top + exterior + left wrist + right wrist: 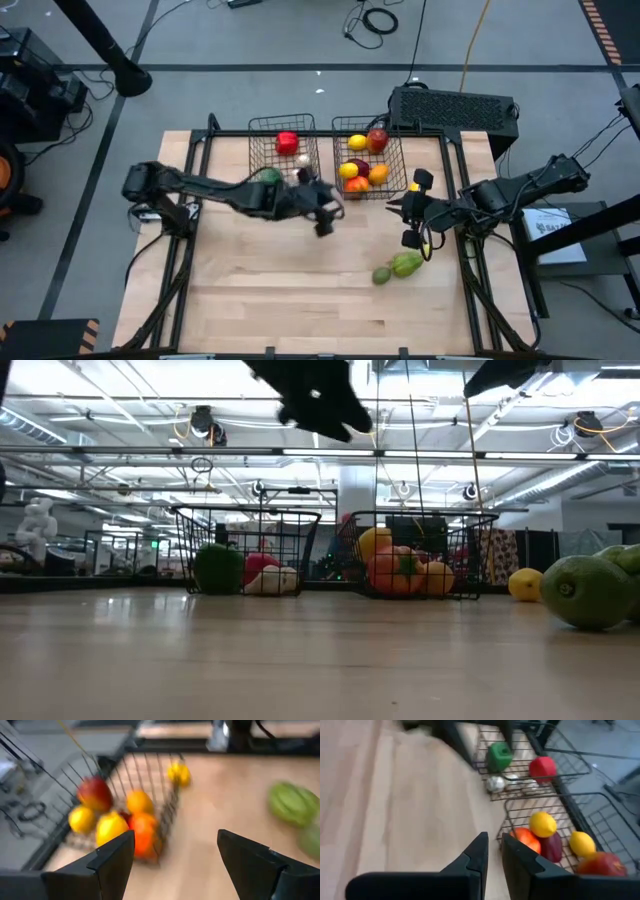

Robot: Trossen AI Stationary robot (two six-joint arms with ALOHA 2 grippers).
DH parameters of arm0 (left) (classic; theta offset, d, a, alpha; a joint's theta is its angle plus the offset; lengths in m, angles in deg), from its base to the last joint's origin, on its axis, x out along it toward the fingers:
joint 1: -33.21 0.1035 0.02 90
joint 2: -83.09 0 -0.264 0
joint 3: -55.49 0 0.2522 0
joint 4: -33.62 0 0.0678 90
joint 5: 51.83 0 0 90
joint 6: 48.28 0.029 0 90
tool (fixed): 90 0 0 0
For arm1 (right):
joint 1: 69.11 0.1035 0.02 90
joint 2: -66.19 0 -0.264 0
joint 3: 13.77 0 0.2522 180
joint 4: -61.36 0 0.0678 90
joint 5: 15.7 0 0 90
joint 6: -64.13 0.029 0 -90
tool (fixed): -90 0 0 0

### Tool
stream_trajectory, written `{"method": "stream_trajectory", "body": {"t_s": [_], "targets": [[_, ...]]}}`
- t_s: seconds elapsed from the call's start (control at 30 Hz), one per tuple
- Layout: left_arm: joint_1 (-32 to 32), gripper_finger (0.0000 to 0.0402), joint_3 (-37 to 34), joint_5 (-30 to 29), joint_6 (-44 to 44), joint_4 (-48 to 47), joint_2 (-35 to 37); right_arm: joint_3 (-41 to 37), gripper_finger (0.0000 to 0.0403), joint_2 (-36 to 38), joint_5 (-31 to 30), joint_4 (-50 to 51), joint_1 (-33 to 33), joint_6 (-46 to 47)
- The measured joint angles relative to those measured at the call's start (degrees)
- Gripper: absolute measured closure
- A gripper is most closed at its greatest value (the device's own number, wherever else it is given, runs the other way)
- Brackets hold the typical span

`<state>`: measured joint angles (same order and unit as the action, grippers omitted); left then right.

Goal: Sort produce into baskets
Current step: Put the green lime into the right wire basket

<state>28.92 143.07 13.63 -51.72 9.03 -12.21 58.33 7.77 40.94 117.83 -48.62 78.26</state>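
Two wire-mesh baskets stand side by side at the far middle. The left basket (283,158) holds a red pepper (287,143), a green pepper (265,177) and whitish bulbs (496,783). The right basket (368,160) holds lemons, a red apple (377,138) and orange pieces. A lemon (422,178) lies on the table just right of it. Two green pieces (405,265) lie on the table nearer the front. My left gripper (325,212) hovers open and empty in front of the baskets. My right gripper (403,210) hovers nearly shut and empty to the right basket's right front.
A black box (455,108) stands behind the right basket. Bare wooden table (280,290) spreads out in front of the baskets, toward the near edge. In the low view both grippers are high above the tabletop (315,400).
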Motion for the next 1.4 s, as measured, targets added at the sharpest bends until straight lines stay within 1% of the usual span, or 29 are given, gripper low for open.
{"method": "stream_trajectory", "body": {"t_s": [0.07, 0.13, 0.23, 0.43, 0.53, 0.6, 0.67, 0.73, 0.93, 1.13, 1.23, 1.33, 1.4], "targets": [[-2.6, 0.0112, -0.6, -1.1, -3.1, -5.8, 1.7, -1.3, 0.0358, 0.0, -2.1, -0.1, 0.0, 1.6], [-5.2, 0.0112, -2.1, -3.4, -5.9, -9.3, 2.9, -3.3, 0.0358, 0.0, -3.8, 0.2, 0.0, 4.2], [-8.8, 0.0112, -4.8, -7.5, -8.5, -13.5, 4.4, -5.6, 0.0358, -0.1, -4.3, 4.2, -0.2, 11.1], [-12.6, 0.0123, -8.7, -12.2, -8.3, -16.1, 7.8, -8.8, 0.0358, 0.0, -4.5, 11.4, -1.5, 30.6], [-13.0, 0.0136, -10.7, -13.3, -8.3, -16.6, 10.4, -11.1, 0.0358, -0.5, -4.4, 12.8, -2.4, 36.7], [-13.0, 0.0145, -12.5, -13.7, -8.4, -16.9, 12.7, -13.2, 0.0358, -1.1, -3.1, 13.0, -2.9, 38.3], [-13.0, 0.0153, -14.3, -13.9, -9.3, -17.3, 15.1, -15.3, 0.0357, -2.1, -0.7, 10.9, -3.0, 39.2], [-13.1, 0.0159, -16.3, -13.9, -9.8, -17.4, 17.7, -17.2, 0.0353, -3.1, 3.1, 8.3, -2.8, 39.0], [-14.5, 0.0164, -21.0, -13.5, -11.9, -18.7, 23.4, -19.1, 0.0324, -5.1, 12.2, -3.5, 0.3, 34.5], [-16.0, 0.0165, -21.8, -13.2, -13.0, -19.9, 24.5, -19.0, 0.0285, -7.9, 17.4, -18.9, 6.9, 27.0], [-16.6, 0.0165, -21.8, -13.2, -13.9, -19.8, 24.5, -19.0, 0.0264, -11.2, 19.0, -22.5, 10.3, 25.3], [-16.9, 0.0165, -21.8, -13.2, -14.3, -19.8, 24.5, -18.9, 0.0242, -15.0, 22.0, -23.9, 13.0, 26.9], [-17.1, 0.0165, -21.8, -13.2, -14.3, -19.8, 24.5, -18.4, 0.0226, -17.6, 22.9, -24.7, 14.9, 27.3]]}}
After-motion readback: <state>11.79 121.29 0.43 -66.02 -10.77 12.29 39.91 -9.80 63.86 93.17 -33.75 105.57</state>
